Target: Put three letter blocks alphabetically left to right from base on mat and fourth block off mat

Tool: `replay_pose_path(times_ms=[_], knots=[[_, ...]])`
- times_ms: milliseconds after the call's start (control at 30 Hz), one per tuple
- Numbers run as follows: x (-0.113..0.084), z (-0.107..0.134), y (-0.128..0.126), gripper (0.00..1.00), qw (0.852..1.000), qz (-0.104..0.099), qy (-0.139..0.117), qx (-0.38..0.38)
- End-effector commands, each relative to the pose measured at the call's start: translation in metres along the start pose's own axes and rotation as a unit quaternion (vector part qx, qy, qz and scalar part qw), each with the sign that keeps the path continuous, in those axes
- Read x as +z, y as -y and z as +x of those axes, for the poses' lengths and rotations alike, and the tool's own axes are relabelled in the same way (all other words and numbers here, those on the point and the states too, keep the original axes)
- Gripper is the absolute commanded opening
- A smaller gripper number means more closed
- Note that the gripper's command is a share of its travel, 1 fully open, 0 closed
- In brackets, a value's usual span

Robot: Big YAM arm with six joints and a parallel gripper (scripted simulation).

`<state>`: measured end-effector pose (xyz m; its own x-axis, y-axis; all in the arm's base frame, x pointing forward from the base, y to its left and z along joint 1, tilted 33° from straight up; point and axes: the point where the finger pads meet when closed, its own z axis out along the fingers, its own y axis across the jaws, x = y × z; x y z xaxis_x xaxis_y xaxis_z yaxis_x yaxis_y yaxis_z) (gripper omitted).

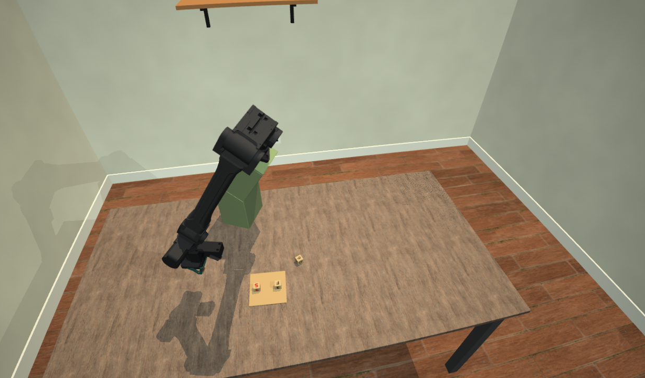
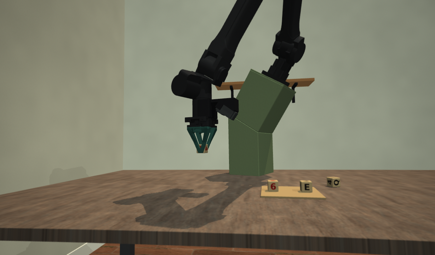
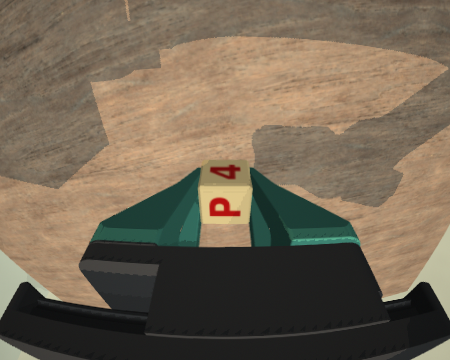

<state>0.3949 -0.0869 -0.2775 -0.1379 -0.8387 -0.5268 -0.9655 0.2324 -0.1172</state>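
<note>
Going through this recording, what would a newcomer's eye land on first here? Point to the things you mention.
Most likely the big black robot arm (image 1: 214, 188) (image 2: 226, 39), reaching down from an angular green pedestal (image 1: 230, 217) (image 2: 244, 155). Next, its teal-fingered gripper (image 2: 202, 148) (image 3: 225, 176), shut on a cream block with a red P (image 2: 205, 148) (image 3: 225, 205) above the table. Then the flat yellow mat (image 1: 268, 298) (image 2: 291, 194), bearing two lettered cubes, beyond the gripper's shadow.

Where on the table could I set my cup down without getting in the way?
The wide stretch of table right of the mat in the top view, beyond the loose block, looks roomiest. The strip between the mat and the near table edge also has room. It's crowded on the mat, around its two blocks, and under the raised fingers.
</note>
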Motion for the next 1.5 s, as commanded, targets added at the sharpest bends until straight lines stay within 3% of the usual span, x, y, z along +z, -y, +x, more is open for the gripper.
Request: replay_pose_path(times_ms=[0, 400, 600, 733, 800, 933, 1300, 1367, 1400, 1467], knots=[[-0.01, 0.0, 0.013, 0.2, 1.0, 0.012, -0.001, -0.013], [-0.008, -0.013, 0.013, 0.2, 1.0, 0.01, -0.002, 0.026], [-0.008, -0.026, 0.018, 0.2, 0.994, 0.012, -0.004, 0.109], [-0.008, -0.04, 0.021, 0.2, 0.981, 0.012, -0.004, 0.195], [-0.008, -0.04, 0.021, 0.2, 0.981, 0.012, -0.004, 0.195], [-0.008, -0.057, 0.024, 0.2, 0.954, 0.013, -0.004, 0.301], [-0.009, -0.12, 0.028, 0.2, 0.848, 0.001, 0.0, 0.53], [-0.009, -0.12, 0.028, 0.2, 0.848, 0.001, 0.0, 0.53], [-0.009, -0.126, 0.028, 0.2, 0.821, 0.001, 0.001, 0.571], [-0.009, -0.139, 0.028, 0.2, 0.797, -0.002, 0.002, 0.605]])
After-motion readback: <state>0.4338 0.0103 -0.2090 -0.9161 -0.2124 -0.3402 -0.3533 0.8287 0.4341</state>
